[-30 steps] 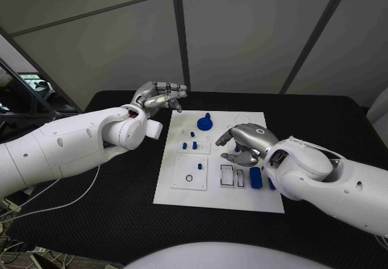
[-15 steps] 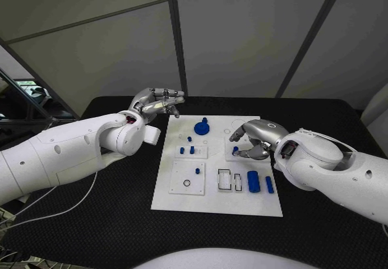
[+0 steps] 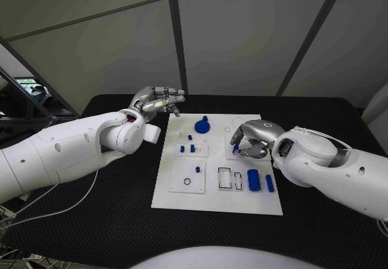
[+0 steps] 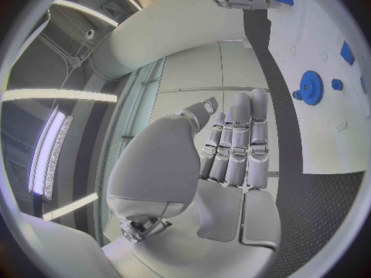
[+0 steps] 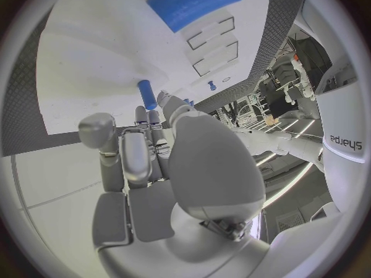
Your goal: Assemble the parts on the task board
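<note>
The white task board (image 3: 217, 200) lies mid-table. My right hand (image 3: 252, 139) hovers over its right middle and has its fingertips open around a small blue peg (image 3: 236, 149); the peg (image 5: 146, 94) stands on the board (image 5: 93, 74). My left hand (image 3: 158, 100) is raised beyond the board's far left corner, fingers curled in on nothing, as the left wrist view also shows (image 4: 232, 145). On the board are a blue gear (image 3: 202, 125), two short pegs (image 3: 188, 148), a lone peg (image 3: 198, 168), a thick blue cylinder (image 3: 254, 180) and a thinner bar (image 3: 269, 182).
Two empty rectangular slots (image 3: 230, 179) sit left of the cylinder, and a small ring (image 3: 188, 181) lies on the near-left tile. Black table (image 3: 97, 213) surrounds the board. The gear (image 4: 311, 83) also shows in the left wrist view.
The head camera has shifted. My right hand has moved a little away from the slots toward the board's right middle, still without the peg. The left hand stays raised.
</note>
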Motion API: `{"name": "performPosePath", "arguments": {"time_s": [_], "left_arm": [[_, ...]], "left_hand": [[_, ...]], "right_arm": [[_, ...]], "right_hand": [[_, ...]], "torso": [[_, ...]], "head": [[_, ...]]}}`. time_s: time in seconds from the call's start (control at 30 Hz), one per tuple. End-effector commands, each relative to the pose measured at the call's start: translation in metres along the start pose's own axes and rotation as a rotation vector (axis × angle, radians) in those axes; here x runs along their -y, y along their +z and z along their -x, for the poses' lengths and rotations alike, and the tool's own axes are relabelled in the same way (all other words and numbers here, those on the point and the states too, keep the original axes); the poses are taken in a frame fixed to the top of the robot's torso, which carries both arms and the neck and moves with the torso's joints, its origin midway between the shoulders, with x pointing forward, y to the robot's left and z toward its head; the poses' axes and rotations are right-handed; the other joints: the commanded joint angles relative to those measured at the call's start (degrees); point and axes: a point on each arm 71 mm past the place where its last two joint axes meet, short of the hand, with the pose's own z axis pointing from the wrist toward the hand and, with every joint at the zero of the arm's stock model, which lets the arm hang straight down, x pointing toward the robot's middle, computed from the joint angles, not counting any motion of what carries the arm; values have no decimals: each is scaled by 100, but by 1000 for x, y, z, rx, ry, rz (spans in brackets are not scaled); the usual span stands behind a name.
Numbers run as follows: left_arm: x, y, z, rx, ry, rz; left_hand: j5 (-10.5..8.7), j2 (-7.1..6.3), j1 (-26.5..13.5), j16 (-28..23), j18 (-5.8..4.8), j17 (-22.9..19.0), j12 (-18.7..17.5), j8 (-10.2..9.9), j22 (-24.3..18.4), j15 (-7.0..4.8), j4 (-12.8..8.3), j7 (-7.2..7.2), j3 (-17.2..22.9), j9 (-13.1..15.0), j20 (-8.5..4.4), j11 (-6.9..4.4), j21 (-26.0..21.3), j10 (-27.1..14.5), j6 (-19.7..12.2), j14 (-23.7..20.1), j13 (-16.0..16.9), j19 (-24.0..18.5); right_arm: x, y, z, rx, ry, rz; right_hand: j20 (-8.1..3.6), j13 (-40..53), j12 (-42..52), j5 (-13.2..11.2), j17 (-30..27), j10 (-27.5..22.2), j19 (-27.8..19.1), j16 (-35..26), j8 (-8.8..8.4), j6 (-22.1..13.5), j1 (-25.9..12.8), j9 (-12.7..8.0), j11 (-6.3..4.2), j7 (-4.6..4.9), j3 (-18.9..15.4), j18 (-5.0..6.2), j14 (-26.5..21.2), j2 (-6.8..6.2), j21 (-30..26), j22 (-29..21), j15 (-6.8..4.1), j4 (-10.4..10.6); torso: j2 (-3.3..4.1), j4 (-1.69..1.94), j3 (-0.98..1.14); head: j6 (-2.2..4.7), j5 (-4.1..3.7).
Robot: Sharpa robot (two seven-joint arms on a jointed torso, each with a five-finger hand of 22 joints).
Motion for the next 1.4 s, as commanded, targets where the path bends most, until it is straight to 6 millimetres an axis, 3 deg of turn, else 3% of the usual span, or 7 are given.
{"name": "performPosePath", "arguments": {"time_s": [0.03,0.67,0.77,1.03,1.23,1.4], "left_arm": [[1,1,-1,-12,-5,-4],[1,1,-1,-16,-7,-2],[1,1,-2,-16,-7,-2],[2,1,-2,-20,-8,-5],[2,0,-1,-19,-8,-5],[2,0,0,-16,-6,-6]], "left_hand": [[-9,32,-6,-31,-112,-5,24,-31,-7,8,-9,-1,-32,-4,10,-9,-31,-48,-55,-17,-6,-25],[-9,36,-5,-31,-112,-8,29,-29,-9,9,-10,1,-35,-3,12,-7,-33,-55,-58,-20,-6,-27],[-9,36,-5,-31,-112,-8,29,-29,-9,9,-10,1,-35,-3,12,-7,-33,-55,-58,-20,-6,-27],[-6,43,4,-32,-111,-12,36,-24,-10,9,-17,1,-34,-2,13,-7,-36,-62,-59,-25,-5,-30],[-5,47,12,-32,-110,-14,41,-21,-11,9,-24,1,-34,-1,13,-7,-37,-67,-61,-28,-5,-31],[-5,47,13,-32,-110,-14,41,-21,-11,9,-25,1,-33,-1,13,-7,-37,-67,-61,-29,-5,-32]], "right_arm": [[0,1,-2,-31,-34,-2],[2,4,-4,-46,-53,-18],[1,4,-2,-17,-48,-11],[-7,1,8,105,-2,37],[-12,-5,14,161,19,57],[-28,-17,20,187,72,97]], "right_hand": [[-20,-12,36,28,17,205,70,37,53,162,32,17,-42,7,97,-34,123,53,47,56,-58,2],[-56,-44,-129,33,5,398,83,28,49,330,78,7,-71,-13,310,-35,140,71,35,39,-86,-12],[-78,-24,-123,-136,18,571,94,36,107,469,150,29,-109,-42,430,-38,147,140,46,57,-123,-61],[-161,61,-45,-196,61,977,178,61,220,687,263,76,-210,-82,637,-68,162,222,172,240,-200,-210],[-185,87,-51,-182,66,1052,208,63,248,733,293,96,-223,-82,704,-80,162,234,216,302,-220,-275],[-197,102,-93,-95,58,1063,212,56,247,730,297,104,-216,-68,760,-83,159,202,230,315,-223,-334]], "torso": [[1,1,2],[-6,-5,-1],[-5,-4,-2],[-13,-9,1],[-17,-8,2],[-12,-4,1]], "head": [[-17,-1],[-57,1],[-62,5],[-59,8],[-53,7],[-36,14]]}}
